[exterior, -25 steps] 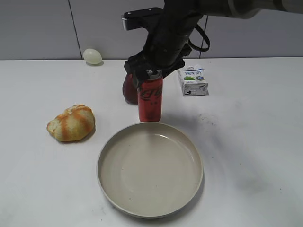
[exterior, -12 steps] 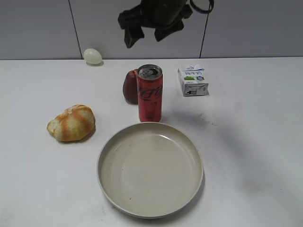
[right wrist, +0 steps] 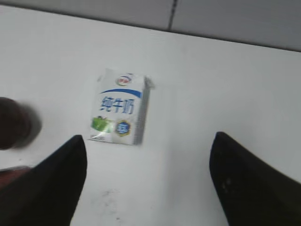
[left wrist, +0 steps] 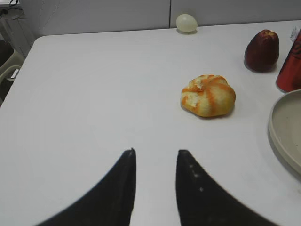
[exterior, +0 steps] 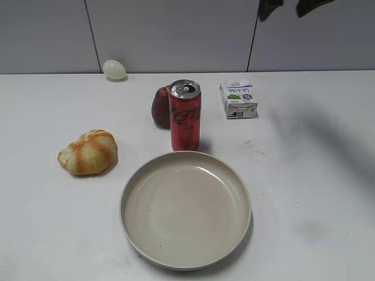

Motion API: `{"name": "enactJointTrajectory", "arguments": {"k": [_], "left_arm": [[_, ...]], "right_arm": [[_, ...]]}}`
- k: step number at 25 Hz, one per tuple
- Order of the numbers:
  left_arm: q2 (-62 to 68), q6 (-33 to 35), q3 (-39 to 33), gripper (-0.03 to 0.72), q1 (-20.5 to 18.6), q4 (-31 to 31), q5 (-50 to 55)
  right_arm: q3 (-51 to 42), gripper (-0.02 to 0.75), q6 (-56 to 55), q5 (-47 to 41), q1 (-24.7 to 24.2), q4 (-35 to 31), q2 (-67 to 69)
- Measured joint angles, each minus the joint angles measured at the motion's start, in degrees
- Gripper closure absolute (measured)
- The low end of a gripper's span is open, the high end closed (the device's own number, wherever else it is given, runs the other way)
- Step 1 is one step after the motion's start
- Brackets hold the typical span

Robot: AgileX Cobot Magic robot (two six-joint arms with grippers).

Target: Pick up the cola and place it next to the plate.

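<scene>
Cola (exterior: 185,115) upright on the desk (exterior: 304,175), just behind the plate (exterior: 186,209), perhaps touching its far rim. Dark red fruit (exterior: 160,108) close behind the can. Right tool (exterior: 290,7) high at the top edge, spread wide, empty. Left tool (left wrist: 155,162) slightly parted, empty, above bare desk near the bread roll (left wrist: 208,95).

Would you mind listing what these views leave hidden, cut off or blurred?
- Right hand, exterior view: cut by the top edge, only the fingertips show.
- Cola, left wrist view: cut by the right edge.
- Plate, same view: mostly out of frame.
- Dark red fruit, right wrist view: blurred and cut by the left edge.
- Carton, exterior view: print too small to read.
</scene>
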State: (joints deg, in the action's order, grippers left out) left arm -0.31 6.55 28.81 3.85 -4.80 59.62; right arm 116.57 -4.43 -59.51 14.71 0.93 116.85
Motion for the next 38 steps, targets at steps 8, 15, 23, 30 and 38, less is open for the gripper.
{"name": "enactJointTrajectory", "arguments": {"k": [8, 15, 23, 30, 38], "left_arm": [[0.0, 0.0, 0.0, 0.457, 0.0, 0.0, 0.0], [0.0, 0.0, 0.0, 0.457, 0.0, 0.0, 0.0], [0.0, 0.0, 0.0, 0.457, 0.0, 0.0, 0.0], [0.0, 0.0, 0.0, 0.457, 0.0, 0.0, 0.0], [0.0, 0.0, 0.0, 0.457, 0.0, 0.0, 0.0]], "right_arm": [[-5.5, 0.111, -0.1, -7.1, -7.7, 0.1, -9.0], [-14.9, 0.130, 0.5, -9.7, -8.0, -0.9, -21.3], [-42.2, 0.145, 0.5, -9.8, -8.0, -0.9, -45.4], [-65.9, 0.145, 0.5, -4.5, -8.0, -0.9, -67.4], [-82.3, 0.145, 0.5, -2.1, -8.0, -0.9, -91.6]]}}
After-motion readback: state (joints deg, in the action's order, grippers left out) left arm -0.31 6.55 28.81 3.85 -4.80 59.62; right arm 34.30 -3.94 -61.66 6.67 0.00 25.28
